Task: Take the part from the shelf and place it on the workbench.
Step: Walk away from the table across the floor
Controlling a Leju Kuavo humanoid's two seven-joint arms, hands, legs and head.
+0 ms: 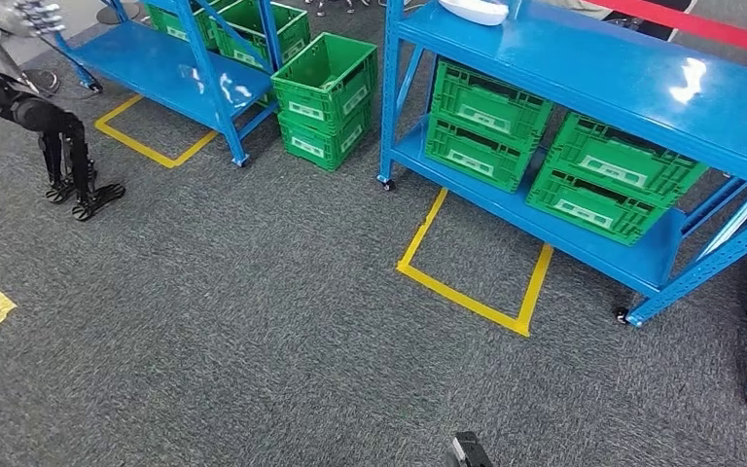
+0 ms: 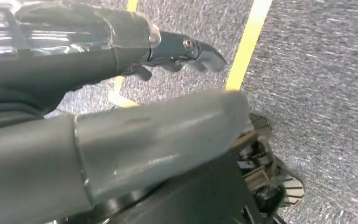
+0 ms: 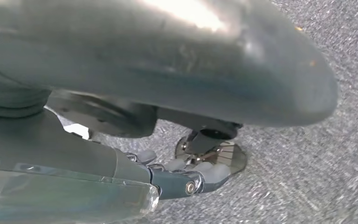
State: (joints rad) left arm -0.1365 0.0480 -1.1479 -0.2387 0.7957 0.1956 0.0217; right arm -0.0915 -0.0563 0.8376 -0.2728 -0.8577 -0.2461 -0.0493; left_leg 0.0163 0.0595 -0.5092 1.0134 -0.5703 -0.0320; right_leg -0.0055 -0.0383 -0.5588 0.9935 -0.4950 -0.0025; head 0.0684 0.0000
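Note:
A white part (image 1: pixel 475 10) lies on the top deck of the blue shelf (image 1: pixel 593 73) at the far side of the head view, partly cut off by the picture's edge. My left hand (image 2: pixel 121 65) hangs over grey carpet with a yellow line; its thick thumb (image 2: pixel 158 135) and darker fingers (image 2: pixel 186 49) are stretched out and apart, holding nothing. My right hand (image 3: pixel 121 163) also hangs above the carpet, its fingers (image 3: pixel 186 184) slightly bent and the thumb (image 3: pixel 191 70) apart from them, with nothing in it. Both hands are far from the shelf.
Several green crates (image 1: pixel 584 185) fill the shelf's lower deck, and two more (image 1: pixel 326 97) are stacked on the floor to its left. A second blue shelf (image 1: pixel 170 58) stands at the far left. Another robot (image 1: pixel 19 97) stands at the left edge. Yellow tape (image 1: pixel 467 292) marks the carpet.

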